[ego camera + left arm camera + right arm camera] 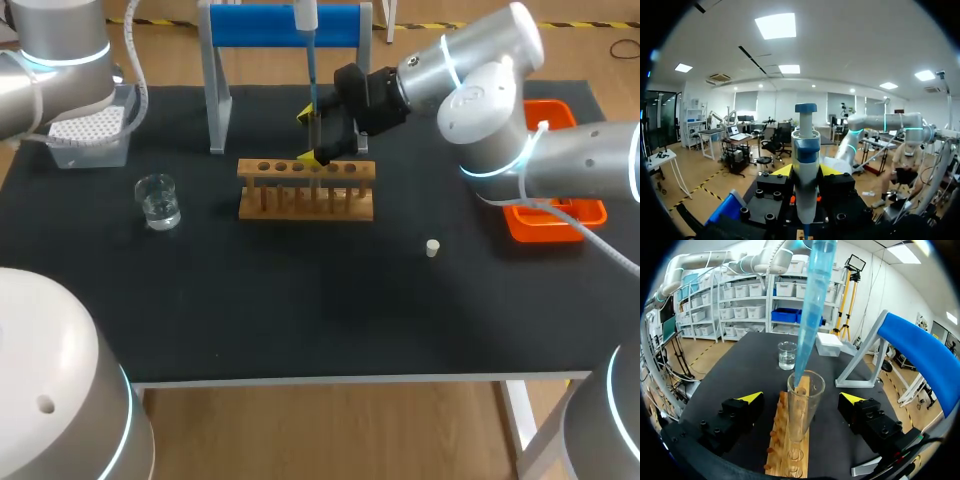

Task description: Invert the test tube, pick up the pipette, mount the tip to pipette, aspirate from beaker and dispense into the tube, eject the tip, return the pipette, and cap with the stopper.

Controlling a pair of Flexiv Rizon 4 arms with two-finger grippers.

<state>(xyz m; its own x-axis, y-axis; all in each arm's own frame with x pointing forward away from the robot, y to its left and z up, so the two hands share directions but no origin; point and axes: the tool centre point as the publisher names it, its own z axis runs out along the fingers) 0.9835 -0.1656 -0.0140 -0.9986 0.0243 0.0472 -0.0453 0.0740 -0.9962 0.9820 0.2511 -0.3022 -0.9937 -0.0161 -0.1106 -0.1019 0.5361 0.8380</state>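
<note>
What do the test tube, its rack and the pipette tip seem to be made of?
Test tube: clear and glossy, either glass or clear plastic; the rack shows through it. Rack: light matte wood, tan, with dowel posts. Pipette tip: translucent blue and smooth, likely plastic.

Left gripper (806,170) seemingly clamped on pipette (805,150), right gripper (802,397) spread wide, pointing more sideways than down.

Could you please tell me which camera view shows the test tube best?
The right wrist view: the test tube stands upright in the rack, inside the open right tool. The head view shows it only small and faint between that tool's fingers; the left wrist view misses it.
</note>
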